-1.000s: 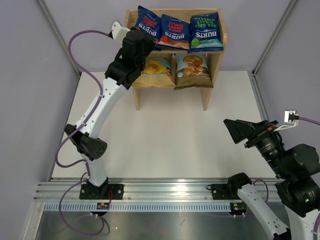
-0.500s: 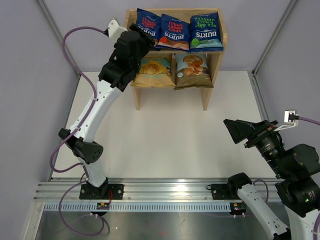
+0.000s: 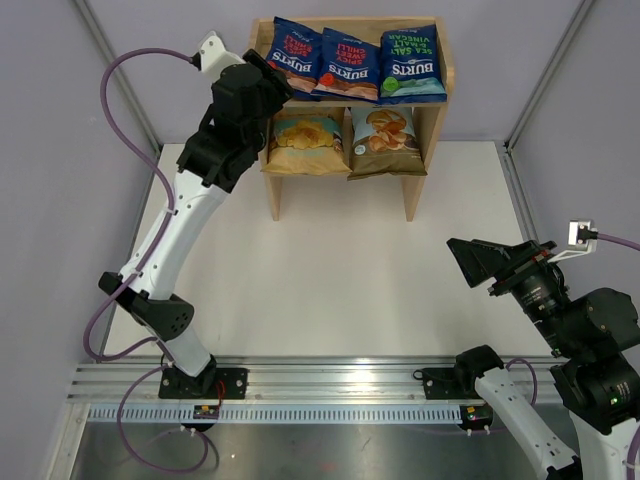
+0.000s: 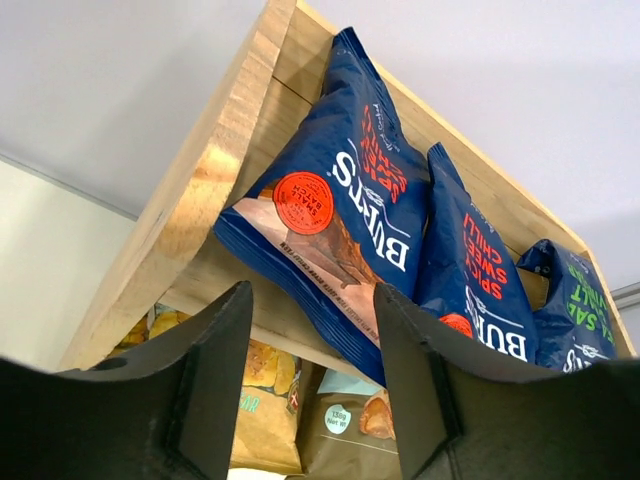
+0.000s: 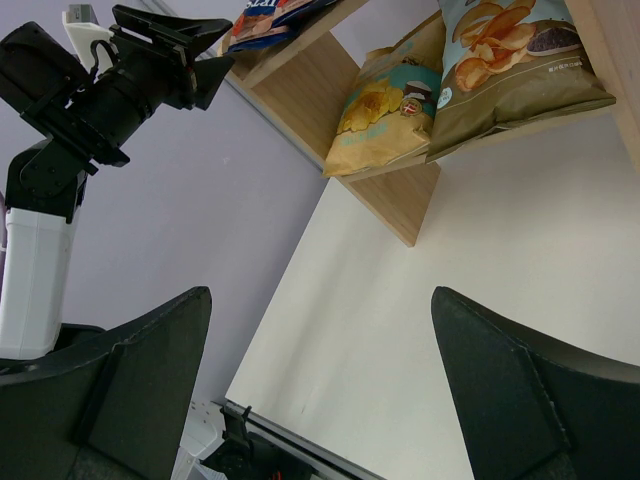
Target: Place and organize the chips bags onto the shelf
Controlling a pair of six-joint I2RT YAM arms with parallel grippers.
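The wooden shelf (image 3: pixel 436 112) stands at the back. Its top tier holds three dark-blue Burts bags: a red-lettered one (image 3: pixel 294 47) at left, a red-lettered one (image 3: pixel 348 63) in the middle, a green-lettered one (image 3: pixel 412 65) at right. The lower tier holds the yellow Chips bag (image 3: pixel 305 141) and the brown Cassava Chips bag (image 3: pixel 385 140). My left gripper (image 3: pixel 268 72) is open and empty, just left of the shelf's top left corner, close to the left Burts bag (image 4: pixel 335 215). My right gripper (image 3: pixel 470 262) is open and empty, high above the table at the right.
Purple walls close in on both sides. The shelf's left side panel (image 4: pixel 190 200) is right beside my left fingers. The metal base rail (image 3: pixel 330 385) runs along the near edge. The left arm also shows in the right wrist view (image 5: pixel 100 90).
My left gripper has drawn back to the left and up, away from the left Burts bag and the shelf front. The right arm has not moved.
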